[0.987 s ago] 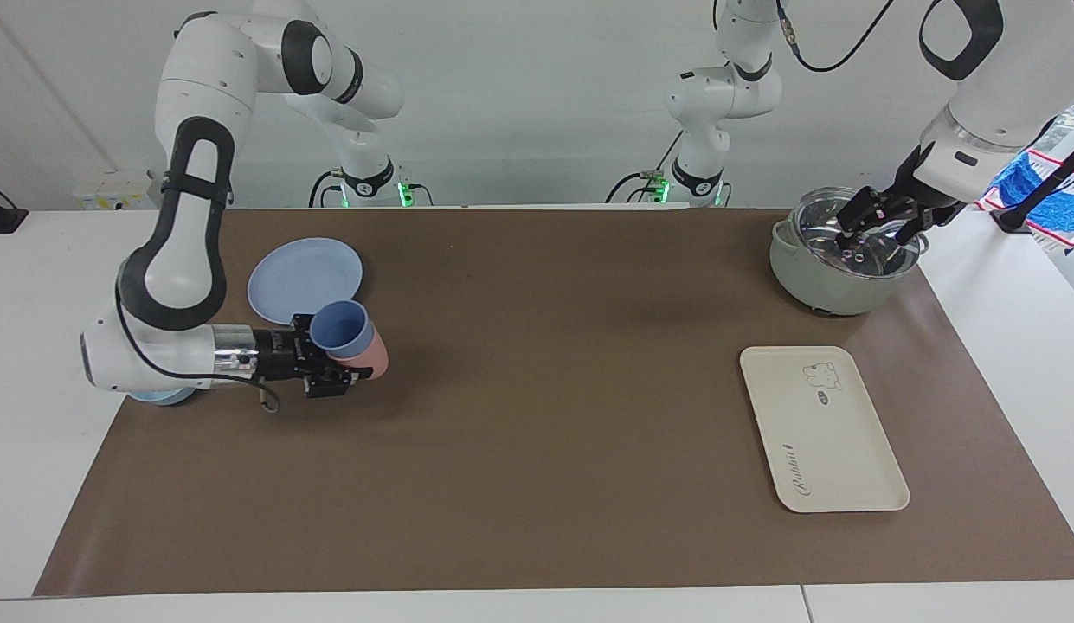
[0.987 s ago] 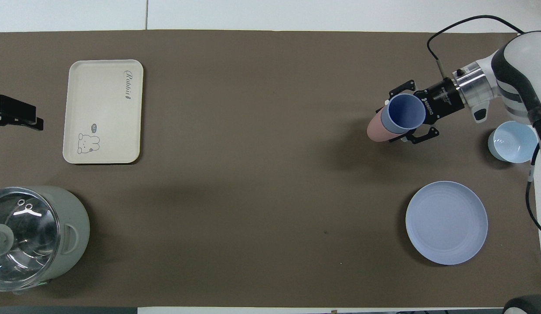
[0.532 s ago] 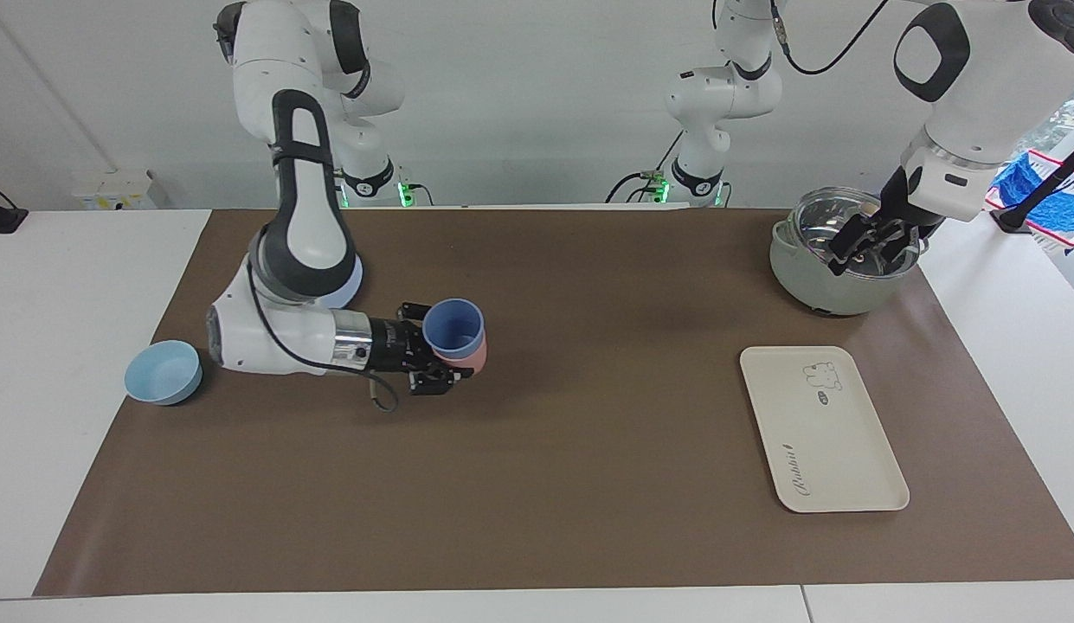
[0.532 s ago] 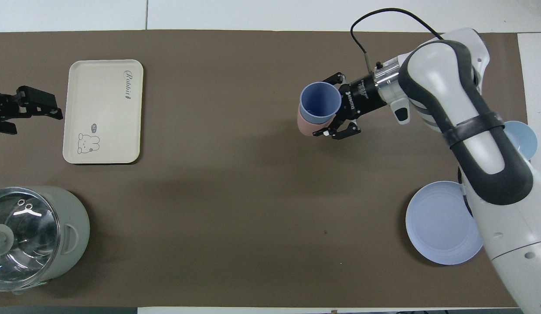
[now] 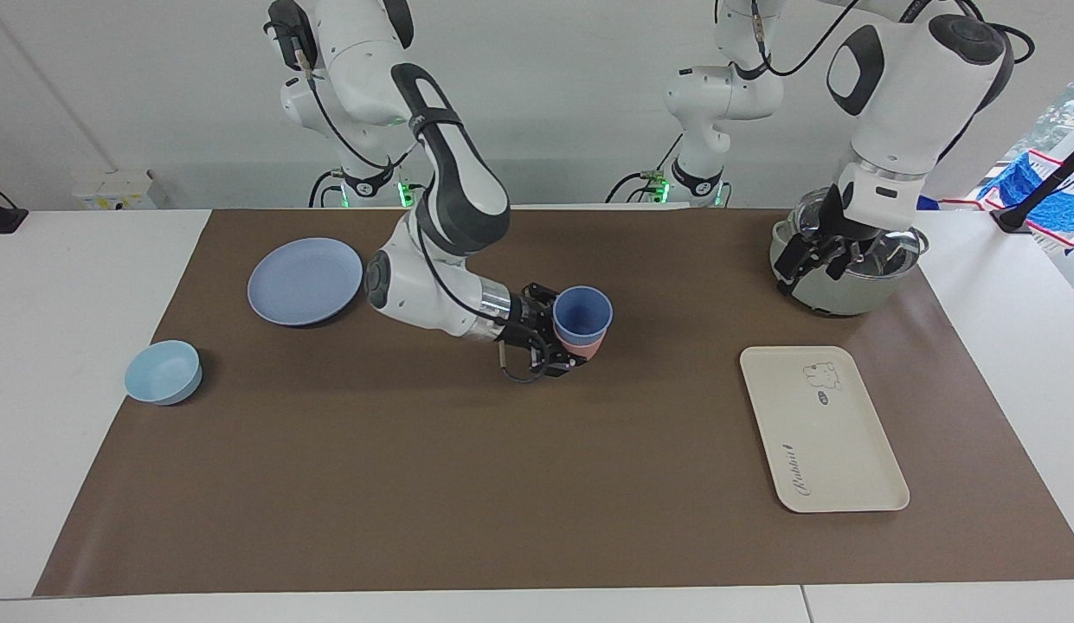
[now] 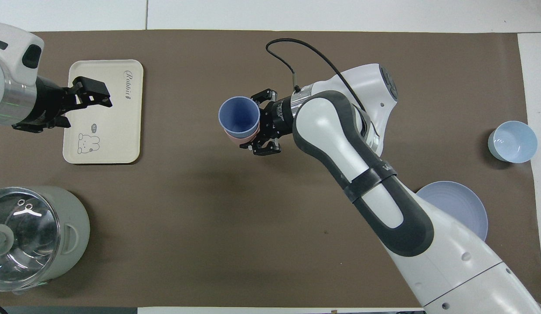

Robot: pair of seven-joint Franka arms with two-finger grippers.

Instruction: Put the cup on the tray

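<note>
Right gripper [image 5: 564,339] carries the periwinkle cup [image 5: 582,313], nested in a pink tumbler [image 5: 583,348], clamped from the side, rims up w/ slight tilt, raised over the table's middle. Tray [image 5: 822,428] lies flat toward the left arm's end of the table, well apart from the load; long axis runs across the table, robots' edge to the facing edge. Carry direction: sideways along the table's length. Left gripper [image 5: 813,256], fingers spread, empty, hangs by the lidded pot [image 5: 839,290], nearer the tray.
</note>
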